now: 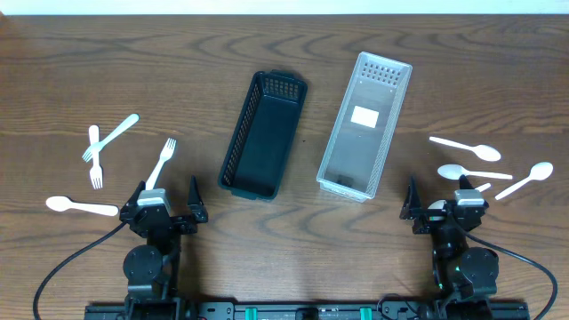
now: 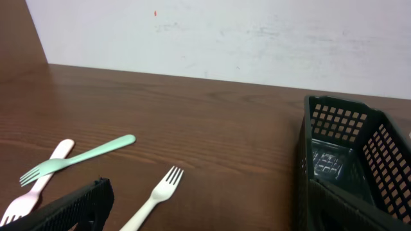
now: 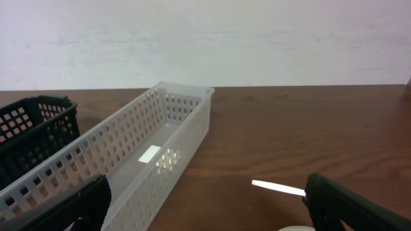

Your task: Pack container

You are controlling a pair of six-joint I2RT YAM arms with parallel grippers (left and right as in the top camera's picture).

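Note:
A black mesh basket [image 1: 263, 133] and a clear mesh basket [image 1: 365, 124] stand at mid-table, both empty apart from a white label in the clear one. Three forks lie at left: a white one [image 1: 162, 161], a mint one [image 1: 112, 136] and a pale pink one [image 1: 94, 157]. A white spoon [image 1: 80, 206] lies at far left. Four white spoons [image 1: 466, 146] lie at right. My left gripper [image 1: 165, 203] is open and empty behind the white fork [image 2: 156, 196]. My right gripper [image 1: 444, 206] is open and empty beside a spoon handle [image 3: 277, 187].
The black basket's far end [image 2: 340, 173] shows at the right of the left wrist view. The clear basket [image 3: 128, 163] runs along the left of the right wrist view, with the black one [image 3: 32, 128] beyond it. Bare wood lies between the baskets and the grippers.

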